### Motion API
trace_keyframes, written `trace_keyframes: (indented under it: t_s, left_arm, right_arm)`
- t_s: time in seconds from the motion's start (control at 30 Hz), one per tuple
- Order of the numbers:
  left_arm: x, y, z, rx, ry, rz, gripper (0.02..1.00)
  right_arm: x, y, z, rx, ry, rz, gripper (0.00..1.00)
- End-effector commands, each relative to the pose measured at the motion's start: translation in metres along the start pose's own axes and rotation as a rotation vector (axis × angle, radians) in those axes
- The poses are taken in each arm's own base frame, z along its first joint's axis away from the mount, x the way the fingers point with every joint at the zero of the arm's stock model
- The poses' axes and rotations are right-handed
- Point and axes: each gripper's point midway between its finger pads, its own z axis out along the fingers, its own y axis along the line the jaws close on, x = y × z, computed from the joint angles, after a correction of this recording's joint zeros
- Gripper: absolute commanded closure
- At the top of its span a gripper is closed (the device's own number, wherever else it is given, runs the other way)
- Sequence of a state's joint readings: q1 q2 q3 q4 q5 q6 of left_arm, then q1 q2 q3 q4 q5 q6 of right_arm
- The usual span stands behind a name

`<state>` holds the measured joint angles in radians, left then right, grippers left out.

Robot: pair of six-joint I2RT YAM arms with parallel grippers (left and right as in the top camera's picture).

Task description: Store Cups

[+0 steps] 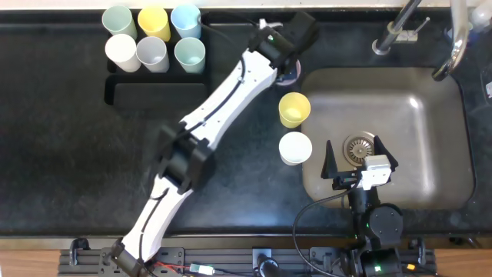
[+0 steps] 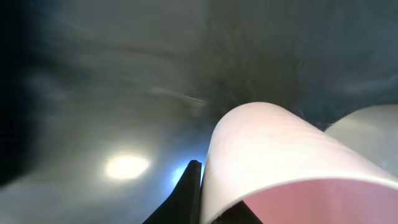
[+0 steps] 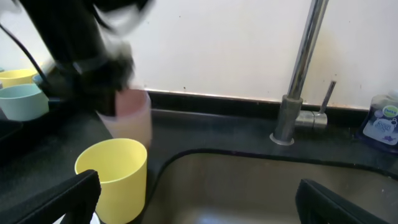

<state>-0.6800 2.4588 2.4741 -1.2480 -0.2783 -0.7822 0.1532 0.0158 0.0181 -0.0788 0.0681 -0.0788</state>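
Pink cup (image 2: 280,155) gripped in left gripper (image 1: 287,68), jaws clamped on its wall, at desk (image 1: 77,169) by back-left corner of sink (image 1: 430,138). Right gripper (image 1: 358,161) over sink, jaws wide, holding nothing. Yellow cup (image 1: 294,108) and white cup (image 1: 295,148) upright at sink's left edge. Six cups (image 1: 152,54) grouped on dark tray (image 1: 146,92).

A yellow cup (image 3: 112,177) stands by the rim of a steel sink (image 3: 261,190), just in front of a pink cup (image 3: 135,118) gripped from above by the left gripper (image 3: 118,96). The right gripper (image 3: 199,186) hangs over the basin, fingers wide apart. A tap (image 3: 303,74) rises from the dark counter (image 3: 211,134).
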Motion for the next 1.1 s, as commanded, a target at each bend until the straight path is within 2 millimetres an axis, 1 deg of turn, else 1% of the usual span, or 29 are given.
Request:
trace_keyframes:
  t_s: [0.03, 0.1, 0.13, 0.17, 0.27, 0.3, 0.33, 0.37, 0.47, 0.53, 0.63, 0.67, 0.7, 0.77, 0.87, 1.1]
  left_arm:
    - [-0.085, 0.083, -0.182, -0.010, -0.376, -0.091, 0.985]
    - [-0.092, 0.129, -0.215, -0.044, -0.399, -0.117, 0.985]
    - [-0.093, 0.143, -0.223, -0.054, -0.402, -0.125, 0.985]
    - [-0.092, 0.163, -0.232, -0.070, -0.399, -0.130, 0.985]
    - [-0.086, 0.216, -0.248, -0.123, -0.383, -0.139, 0.985]
    - [-0.081, 0.243, -0.252, -0.149, -0.370, -0.143, 0.985]
    - [-0.076, 0.261, -0.253, -0.164, -0.358, -0.149, 0.985]
    - [-0.064, 0.294, -0.247, -0.181, -0.319, -0.166, 0.985]
    - [-0.045, 0.336, -0.223, -0.171, -0.234, -0.195, 0.985]
    - [-0.034, 0.357, -0.203, -0.156, -0.183, -0.206, 0.985]
    - [-0.020, 0.383, -0.172, -0.152, -0.129, -0.209, 0.985]
    - [-0.016, 0.391, -0.159, -0.144, -0.110, -0.199, 0.985]
    - [-0.013, 0.396, -0.141, -0.126, -0.098, -0.179, 0.985]
    - [-0.012, 0.397, -0.122, -0.104, -0.097, -0.149, 0.985]
    - [-0.010, 0.398, -0.103, -0.096, -0.092, -0.125, 0.985]
    - [-0.009, 0.397, -0.068, -0.081, -0.026, -0.079, 0.982]
  right_arm:
    - [0.004, 0.000, 0.000, 0.003, 0.001, 0.004, 0.005]
    - [0.003, 0.000, 0.000, 0.003, 0.000, 0.004, 0.003]
    - [0.004, 0.000, 0.000, 0.003, 0.001, 0.004, 0.003]
    - [0.003, 0.000, 0.000, 0.003, 0.000, 0.004, 0.003]
    - [0.003, 0.000, 0.000, 0.003, 0.000, 0.004, 0.003]
    - [0.004, 0.000, 0.000, 0.003, 0.001, 0.004, 0.003]
    - [0.004, 0.000, 0.000, 0.003, 0.001, 0.004, 0.003]
    - [0.003, 0.000, 0.000, 0.003, 0.000, 0.004, 0.003]
    - [0.004, 0.000, 0.000, 0.003, 0.001, 0.004, 0.003]
    - [0.004, 0.000, 0.000, 0.003, 0.001, 0.004, 0.003]
    - [0.004, 0.000, 0.000, 0.003, 0.001, 0.004, 0.003]
    - [0.004, 0.000, 0.000, 0.003, 0.001, 0.004, 0.003]
    - [0.004, 0.000, 0.000, 0.003, 0.001, 0.004, 0.003]
    - [0.004, 0.000, 0.000, 0.003, 0.001, 0.004, 0.003]
    - [0.004, 0.000, 0.000, 0.003, 0.001, 0.004, 0.003]
    - [0.004, 0.000, 0.000, 0.003, 0.001, 0.004, 0.003]
